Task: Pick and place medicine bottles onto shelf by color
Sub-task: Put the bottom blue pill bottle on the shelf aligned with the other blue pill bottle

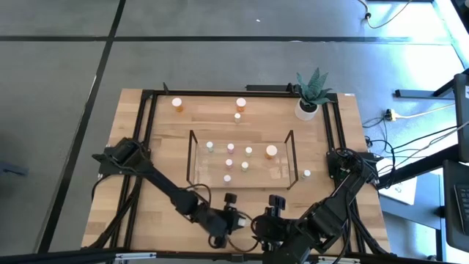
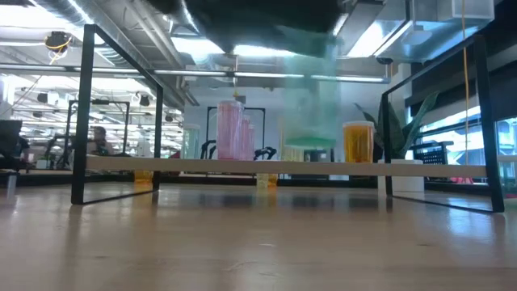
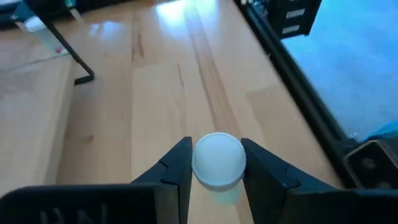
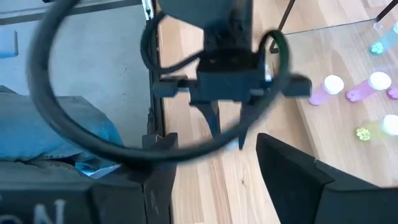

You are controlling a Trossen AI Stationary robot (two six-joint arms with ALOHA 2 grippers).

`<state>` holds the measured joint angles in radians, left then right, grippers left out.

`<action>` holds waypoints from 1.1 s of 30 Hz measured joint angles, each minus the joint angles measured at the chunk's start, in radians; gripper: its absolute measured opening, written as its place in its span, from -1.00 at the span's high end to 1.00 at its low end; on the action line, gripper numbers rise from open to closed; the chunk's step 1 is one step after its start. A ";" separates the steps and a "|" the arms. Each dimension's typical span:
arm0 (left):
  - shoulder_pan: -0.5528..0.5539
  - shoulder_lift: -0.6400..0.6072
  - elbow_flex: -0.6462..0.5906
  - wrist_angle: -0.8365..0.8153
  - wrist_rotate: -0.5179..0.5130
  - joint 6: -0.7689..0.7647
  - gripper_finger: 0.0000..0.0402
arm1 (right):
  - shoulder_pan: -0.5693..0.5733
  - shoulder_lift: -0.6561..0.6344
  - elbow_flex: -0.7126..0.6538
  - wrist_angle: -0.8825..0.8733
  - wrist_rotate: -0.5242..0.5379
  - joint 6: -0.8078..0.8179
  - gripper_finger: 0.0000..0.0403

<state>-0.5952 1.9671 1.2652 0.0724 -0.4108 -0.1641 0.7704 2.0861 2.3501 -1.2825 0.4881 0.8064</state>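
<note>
A grey floor (image 1: pixel 220 62) crossed by dark lines surrounds the wooden table (image 1: pixel 168 158). Cables (image 1: pixel 410 143) trail beside it. Beyond, ceiling lights (image 2: pixel 266 50) shine over a workshop with ducts (image 2: pixel 73 16)

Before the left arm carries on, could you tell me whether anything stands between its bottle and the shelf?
Nothing visible does. The left end effector is shut on a white-capped bottle near the table's front edge, and only bare wood lies between it and the shelf.

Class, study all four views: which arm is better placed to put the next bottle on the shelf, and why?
Left. Its gripper already has a white-capped bottle between its fingers, near the shelf. The right gripper is open and holds nothing.
</note>
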 joint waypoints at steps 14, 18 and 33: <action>-0.117 -0.198 0.000 -0.252 -0.218 -0.122 0.49 | 0.000 0.000 0.000 0.009 -0.003 0.000 -0.09; -0.136 -0.270 0.000 -0.320 -0.280 -0.144 0.49 | 0.000 0.000 0.000 0.009 -0.003 -0.001 -0.09; -0.068 -0.439 0.000 -0.737 -0.497 -0.473 0.49 | 0.000 -0.001 0.000 0.017 -0.003 -0.001 -0.09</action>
<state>-0.6629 1.5276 1.2652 -0.6649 -0.9077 -0.6376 0.7704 2.0853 2.3505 -1.2659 0.4850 0.8055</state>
